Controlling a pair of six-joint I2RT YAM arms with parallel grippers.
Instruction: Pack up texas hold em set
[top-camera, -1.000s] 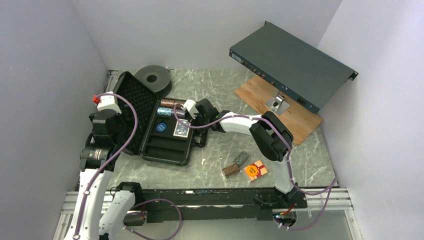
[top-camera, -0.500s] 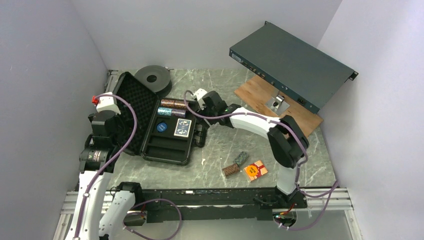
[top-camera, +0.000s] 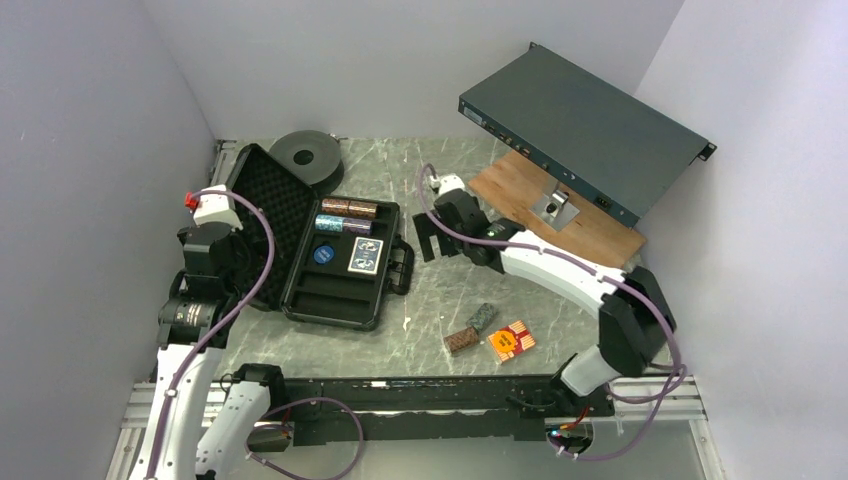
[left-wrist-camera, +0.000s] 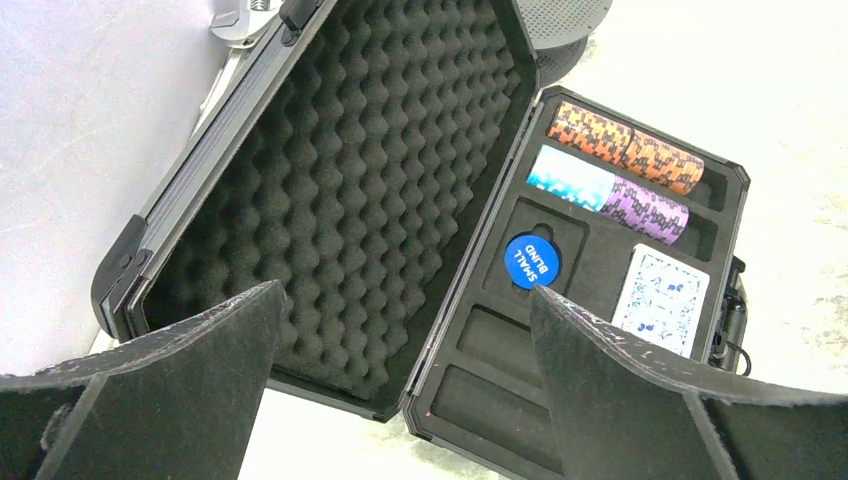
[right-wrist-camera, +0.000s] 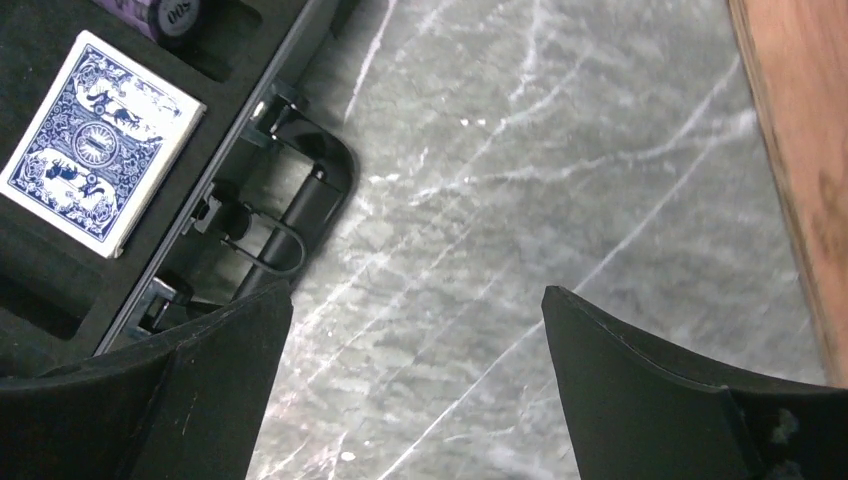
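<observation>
The right gripper (top-camera: 430, 238) is being withdrawn toward three o'clock of the briefcase (top-camera: 330, 302), fingers wide and empty. The blue card deck (top-camera: 364, 256) is lying seated inside, judged delivered. The left gripper (left-wrist-camera: 405, 305) is being held over the briefcase, fingers likewise wide.

Left wrist view: the briefcase (left-wrist-camera: 330, 200) lid runs out at the top edge, and the black spool (left-wrist-camera: 568, 18) shows only as a sliver behind it. One finger of the left gripper (left-wrist-camera: 405, 292) covers the nearest foam slots, and both fingers are cut by the bottom edge. Right wrist view: a chip stack (right-wrist-camera: 168, 12) is cut by the top edge, the wooden board (right-wrist-camera: 800, 150) by the right edge, and the case handle (right-wrist-camera: 300, 210) passes behind a finger of the right gripper (right-wrist-camera: 416, 293). From above, the red card deck (top-camera: 511, 340) print is too small to read; the grey metal box (top-camera: 585, 130) hides part of the board.
</observation>
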